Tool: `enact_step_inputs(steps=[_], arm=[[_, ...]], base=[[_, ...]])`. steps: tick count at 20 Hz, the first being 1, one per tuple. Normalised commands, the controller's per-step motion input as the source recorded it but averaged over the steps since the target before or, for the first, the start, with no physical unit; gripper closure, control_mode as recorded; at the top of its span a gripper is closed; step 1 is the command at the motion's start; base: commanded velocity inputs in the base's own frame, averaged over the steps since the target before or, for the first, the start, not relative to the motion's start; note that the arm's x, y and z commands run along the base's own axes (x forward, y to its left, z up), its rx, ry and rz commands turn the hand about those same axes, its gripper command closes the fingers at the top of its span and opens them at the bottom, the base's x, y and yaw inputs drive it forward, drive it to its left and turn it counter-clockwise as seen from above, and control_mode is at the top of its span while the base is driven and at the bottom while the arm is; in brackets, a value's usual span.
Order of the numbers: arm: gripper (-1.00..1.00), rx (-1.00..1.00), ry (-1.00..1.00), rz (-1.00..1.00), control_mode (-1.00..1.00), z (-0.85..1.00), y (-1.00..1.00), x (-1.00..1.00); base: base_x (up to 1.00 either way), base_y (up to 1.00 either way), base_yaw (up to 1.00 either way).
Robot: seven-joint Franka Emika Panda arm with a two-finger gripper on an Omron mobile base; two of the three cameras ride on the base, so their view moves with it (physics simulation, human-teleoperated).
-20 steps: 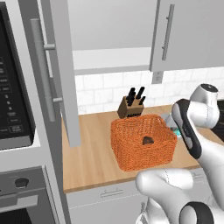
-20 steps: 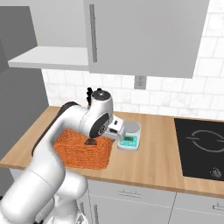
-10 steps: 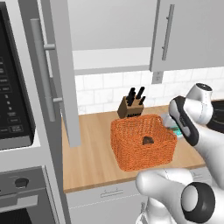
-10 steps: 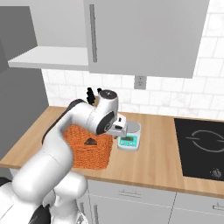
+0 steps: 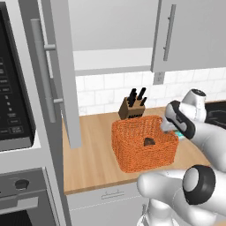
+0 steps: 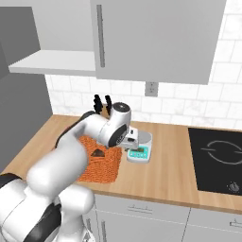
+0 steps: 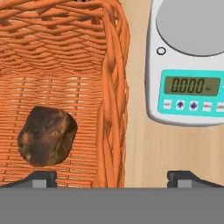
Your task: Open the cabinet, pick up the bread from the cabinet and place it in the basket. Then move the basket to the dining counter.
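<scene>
Grey cabinet [image 5: 57, 75] door stands swung open at far left, white shelf bare: bread no longer stored there. Orange woven basket [image 5: 143, 143] sits on the wooden table [image 5: 90, 154], just in front of the knife block [image 5: 132, 108]. Bread [image 7: 47, 135] lies on the basket floor, roughly in the middle, so the placing step looks done. Right of the basket, apart from it, a white kitchen scale [image 7: 188, 65] reads zero. End effector [image 7: 111, 177] hovers above the basket's right wall, fingers spread fully wide, straddling the rim, holding nothing, touching nothing. Judgement: positioned to grip that wall for carrying the basket to the dining counter.
</scene>
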Motion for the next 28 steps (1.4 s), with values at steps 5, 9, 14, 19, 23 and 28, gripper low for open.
enact_step_inputs(steps=[5,9,14,19,23,28], arm=[[-1.00,0.00,0.01,0.05,-1.00,-0.25,0.00,0.30],[-1.00,0.00,0.01,0.04,-1.00,-0.26,0.00,0.31],[1.00,0.00,0.00,0.00,-1.00,-0.28,0.05,0.09],[1.00,-0.09,0.00,0.02,-1.00,-0.51,0.31,-0.06],[1.00,-0.12,-0.01,0.08,-1.00,-0.64,0.56,-0.21],[1.00,-0.08,0.00,0.10,-1.00,-0.79,0.46,-0.25]], base=[[0.00,0.00,0.00],[0.00,0.00,0.00],[0.00,0.00,0.00],[0.00,0.00,0.00],[0.00,0.00,0.00],[0.00,0.00,0.00]])
